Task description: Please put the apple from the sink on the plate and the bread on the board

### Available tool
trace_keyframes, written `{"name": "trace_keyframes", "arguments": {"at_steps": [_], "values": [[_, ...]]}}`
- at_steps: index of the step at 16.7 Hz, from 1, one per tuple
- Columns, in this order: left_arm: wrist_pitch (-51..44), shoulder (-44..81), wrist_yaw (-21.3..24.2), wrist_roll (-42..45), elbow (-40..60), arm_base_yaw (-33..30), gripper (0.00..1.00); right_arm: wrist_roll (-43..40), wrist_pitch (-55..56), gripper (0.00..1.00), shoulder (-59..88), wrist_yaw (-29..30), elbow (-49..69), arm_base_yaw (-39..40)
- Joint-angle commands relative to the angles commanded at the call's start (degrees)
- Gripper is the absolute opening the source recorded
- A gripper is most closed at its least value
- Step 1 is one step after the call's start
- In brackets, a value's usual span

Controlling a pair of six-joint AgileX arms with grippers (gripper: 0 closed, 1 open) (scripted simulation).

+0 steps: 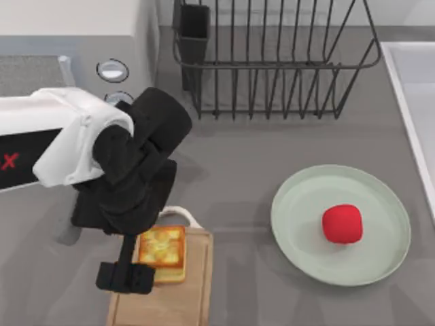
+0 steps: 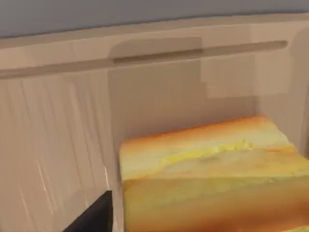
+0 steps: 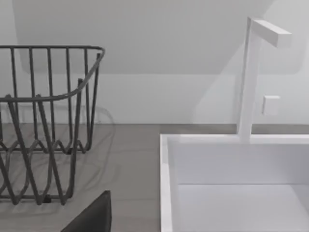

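Observation:
The bread (image 1: 162, 252) lies flat on the wooden board (image 1: 194, 299) at the table's front left, just below the board's white handle (image 1: 178, 214). My left gripper (image 1: 126, 277) hovers over the bread's left side, open. In the left wrist view the bread (image 2: 212, 169) sits close up, with one dark finger (image 2: 94, 217) just beside it and a small gap between them. The red apple (image 1: 342, 223) rests on the mint-green plate (image 1: 299, 204) at the right. The sink (image 1: 402, 81) runs along the right edge. One finger (image 3: 94, 215) of my right gripper shows beside the sink (image 3: 166, 183).
A black wire dish rack (image 1: 272, 61) stands at the back centre. A grey appliance with round knobs (image 1: 112, 70) sits at the back left, under my left arm. A white faucet (image 3: 248, 77) rises behind the sink.

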Motion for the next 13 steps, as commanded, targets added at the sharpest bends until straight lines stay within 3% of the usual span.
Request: {"name": "trace_keyframes", "arguments": {"at_steps": [6,13], "values": [[9.08,-19.31,0.12,23.92,-11.77,7.33,1.00,0.00,0.00,1.00,0.00,0.00,0.00,0.00],[23.41,-49.68,0.29,61.52,-30.46,18.95,1.00,0.00,0.00,1.00,0.00,0.00,0.00,0.00]]}}
